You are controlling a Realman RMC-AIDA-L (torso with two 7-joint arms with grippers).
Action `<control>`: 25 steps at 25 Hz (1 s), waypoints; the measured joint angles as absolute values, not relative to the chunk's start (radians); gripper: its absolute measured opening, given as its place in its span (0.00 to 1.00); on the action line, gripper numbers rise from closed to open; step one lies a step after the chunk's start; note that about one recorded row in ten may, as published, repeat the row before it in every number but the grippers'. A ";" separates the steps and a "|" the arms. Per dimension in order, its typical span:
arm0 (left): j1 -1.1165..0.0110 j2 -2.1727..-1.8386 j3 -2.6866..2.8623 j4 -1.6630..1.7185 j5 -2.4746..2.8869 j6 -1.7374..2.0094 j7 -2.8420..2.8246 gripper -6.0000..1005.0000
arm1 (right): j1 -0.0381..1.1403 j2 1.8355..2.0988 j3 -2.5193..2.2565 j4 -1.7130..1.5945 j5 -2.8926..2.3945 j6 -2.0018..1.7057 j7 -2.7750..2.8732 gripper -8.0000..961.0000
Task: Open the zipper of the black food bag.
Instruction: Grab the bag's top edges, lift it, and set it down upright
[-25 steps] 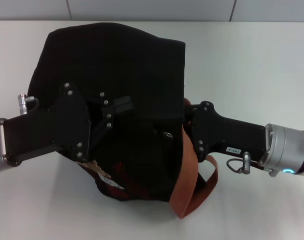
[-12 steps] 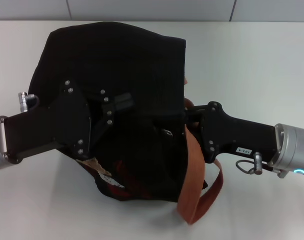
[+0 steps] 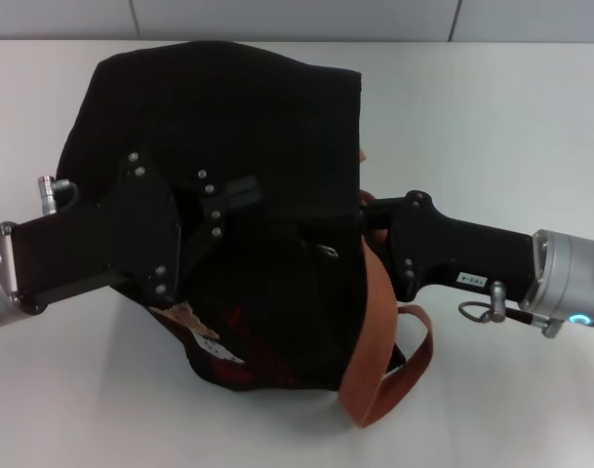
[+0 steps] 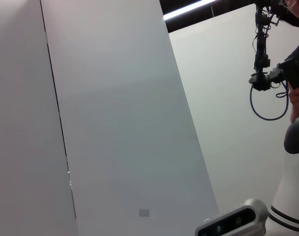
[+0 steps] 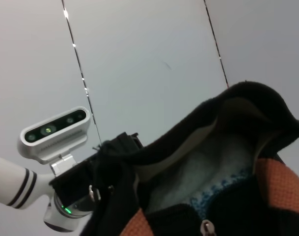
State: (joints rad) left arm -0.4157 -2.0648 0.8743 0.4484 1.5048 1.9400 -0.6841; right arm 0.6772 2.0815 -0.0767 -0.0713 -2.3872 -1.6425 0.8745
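A robotics lab, it seems. A plain white table (image 3: 492, 127) stands against grey wall panels (image 4: 115, 123). A white, black-striped robot arm (image 4: 291, 196) carries a wrist camera.

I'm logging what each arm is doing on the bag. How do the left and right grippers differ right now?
The left gripper reaches in from the robot's left and lies over the top of the black food bag; the right gripper comes from the right and meets the bag's side edge beside the orange-brown strap. Both are black and pressed against the bag, fingertips hard to make out.
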 joint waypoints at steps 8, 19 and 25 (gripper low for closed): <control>-0.424 -2.065 0.874 0.448 1.505 1.937 -0.684 0.02 | 0.704 2.083 -0.119 -0.070 -2.391 -1.615 0.876 0.16; -0.426 -2.065 0.876 0.443 1.505 1.932 -0.684 0.02 | 0.718 2.086 -0.126 -0.064 -2.386 -1.619 0.863 0.29; -0.425 -2.065 0.877 0.443 1.504 1.932 -0.684 0.02 | 0.720 2.088 -0.121 -0.061 -2.385 -1.616 0.851 0.34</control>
